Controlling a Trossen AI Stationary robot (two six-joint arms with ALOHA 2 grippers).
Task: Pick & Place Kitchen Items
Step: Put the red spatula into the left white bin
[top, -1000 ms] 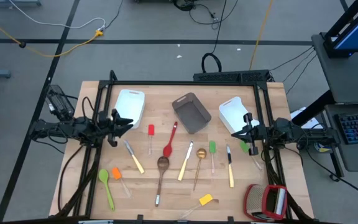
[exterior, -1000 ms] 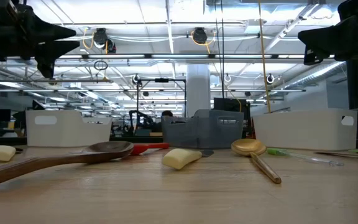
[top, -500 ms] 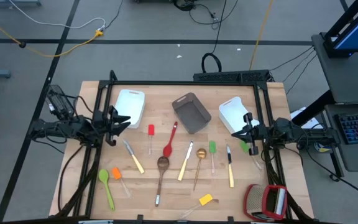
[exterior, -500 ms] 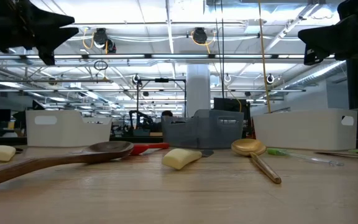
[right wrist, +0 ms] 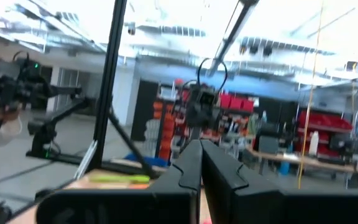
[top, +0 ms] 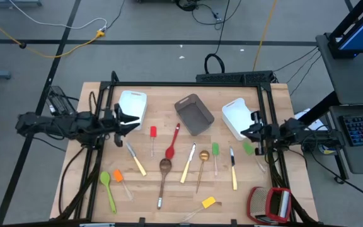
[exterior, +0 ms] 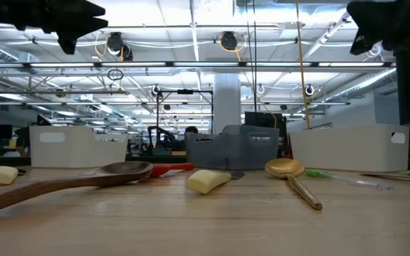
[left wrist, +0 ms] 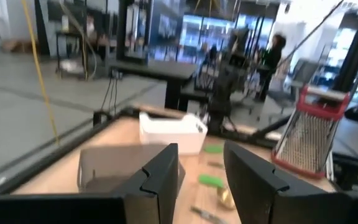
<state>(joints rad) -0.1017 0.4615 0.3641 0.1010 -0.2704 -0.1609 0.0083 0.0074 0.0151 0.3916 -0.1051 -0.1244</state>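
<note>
Both arms hang above the table with nothing in their grip. The left gripper (top: 131,120) sits high over the table's left side, just beside the white bin (top: 133,104), its two fingers (left wrist: 160,180) held apart with a clear gap between them. The right gripper (top: 247,130) hovers by the other white bin (top: 237,116) at the right side, its fingers (right wrist: 191,171) pressed together.

The kitchen items all lie flat on the wooden table (top: 169,211), none of them in a bin. From the left: a green spoon (top: 107,186) and a small orange spatula (top: 118,176) near the front-left, a pale-handled knife (top: 135,161), a small red spatula (top: 153,135), then a red spoon (top: 172,144) angled toward the grey bin (top: 193,113). A brown wooden spoon (top: 163,176), a second pale-handled knife (top: 188,164) and a gold spoon (top: 202,161) lie side by side in the middle. Further right are a green spatula (top: 215,151) and another knife (top: 233,170) (its handle looks yellowish, though I can't be sure). A small yellow piece (top: 208,202) rests near the front edge, and a red-and-silver grater (top: 270,205) sits at the front-right corner.
</note>
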